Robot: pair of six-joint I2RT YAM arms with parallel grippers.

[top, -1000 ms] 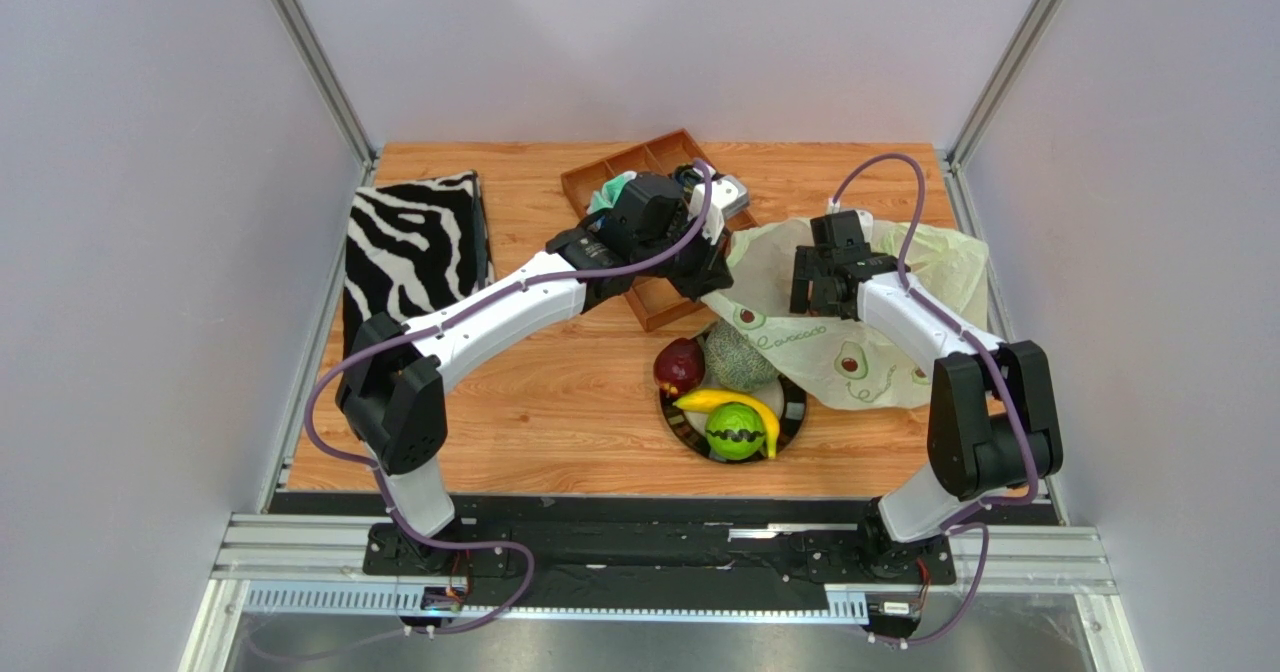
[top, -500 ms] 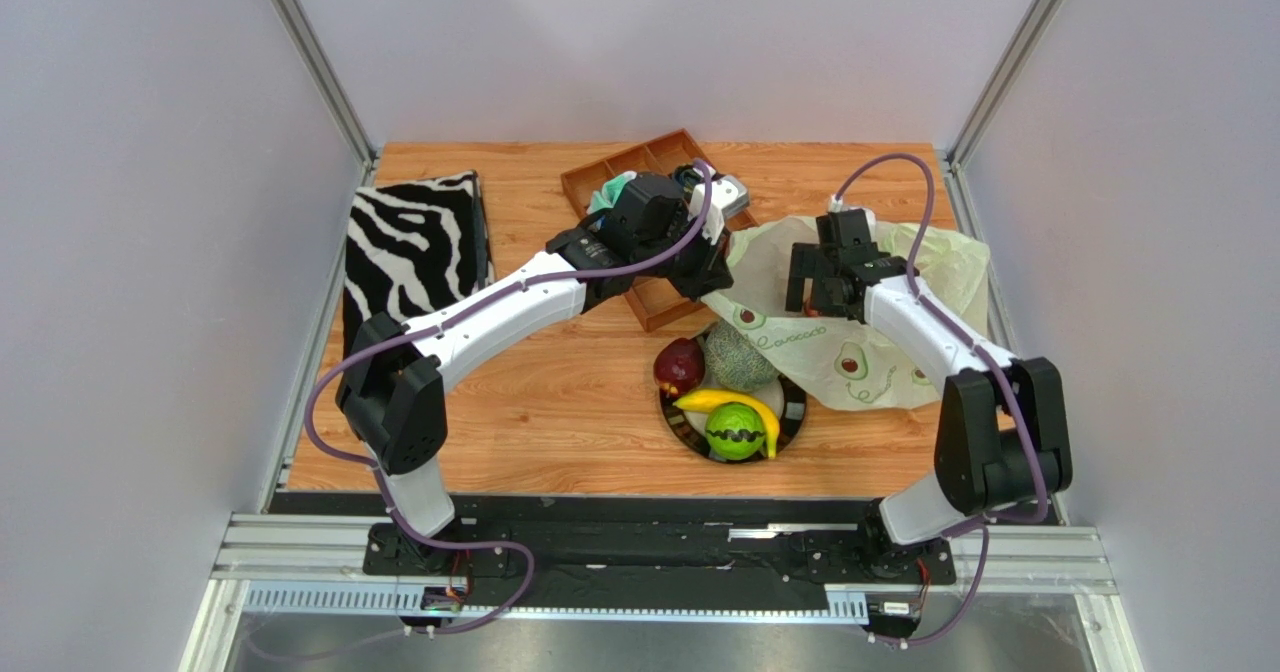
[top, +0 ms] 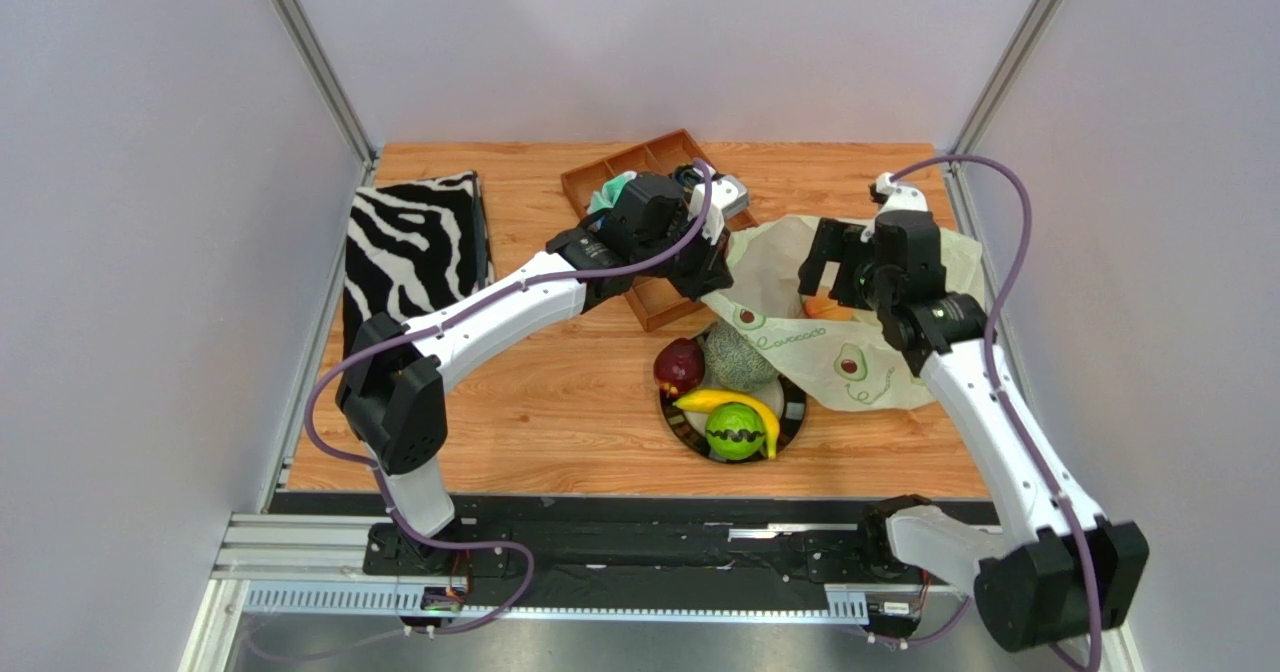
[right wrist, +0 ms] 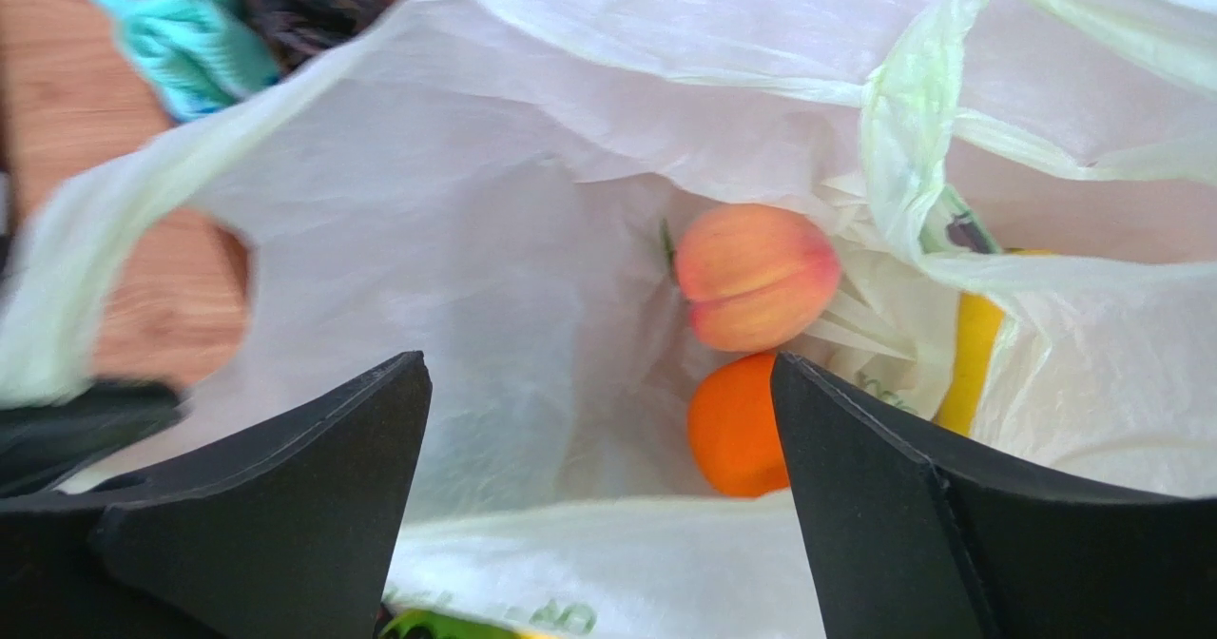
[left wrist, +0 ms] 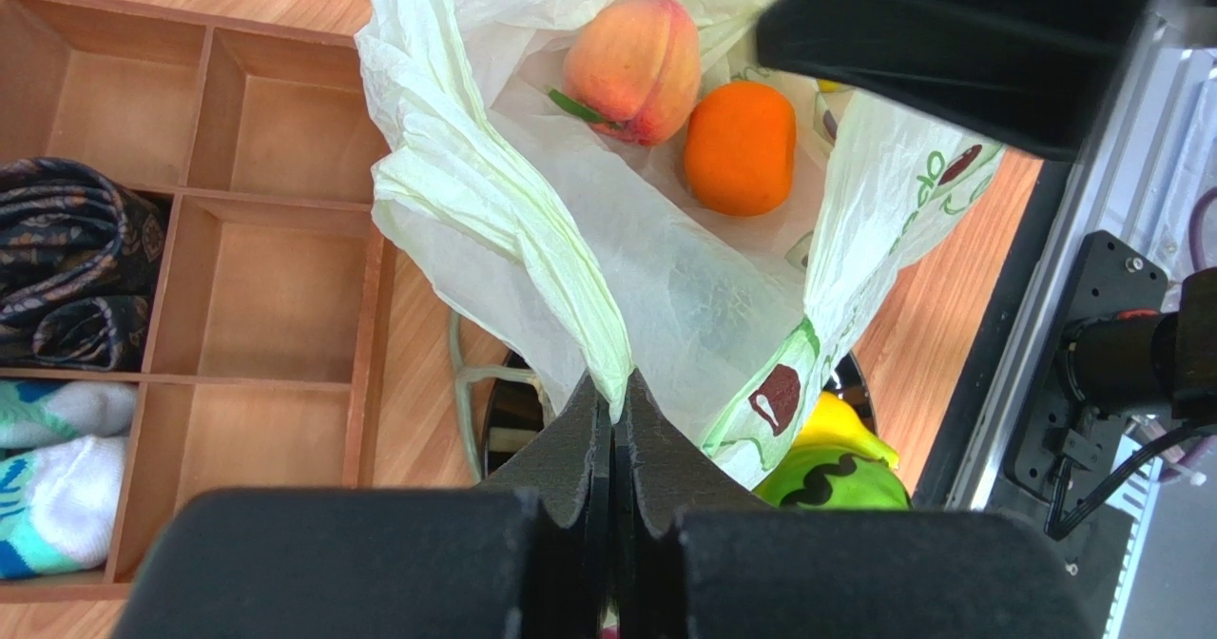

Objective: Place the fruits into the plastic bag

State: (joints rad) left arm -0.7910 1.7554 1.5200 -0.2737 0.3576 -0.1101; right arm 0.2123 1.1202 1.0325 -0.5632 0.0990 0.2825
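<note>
At the far left of the tabletop (top: 526,402), a zebra-striped box (top: 416,245) is lying against the wall. Right of it, a wooden tray (left wrist: 272,283) is holding cloth rolls (left wrist: 64,261) in some of its compartments.

Your left claw (left wrist: 614,404) is reaching over the tray. It is pressed together and pinching the rim of the plastic bag (top: 864,357), holding that edge up so the mouth is gaping.

Just nearer to you, a dark bowl (top: 672,414) is carrying the apple (top: 679,365), the melon (top: 736,354), the banana (top: 744,407) and the green ball (top: 733,432). The bag's lower edge is overlapping the bowl's right side.

Inside the bag, the peach (left wrist: 636,69) and the orange (left wrist: 739,147) are lying side by side and touching. The yellow fruit (right wrist: 976,354) is showing just beyond them, partly under the film.

Avocado halves are printed on the bag. The green lettering beside them reads "avocado".

Your right claw (right wrist: 597,382) is hanging over the bag's mouth, its fingers spread wide and gripping nothing.
</note>
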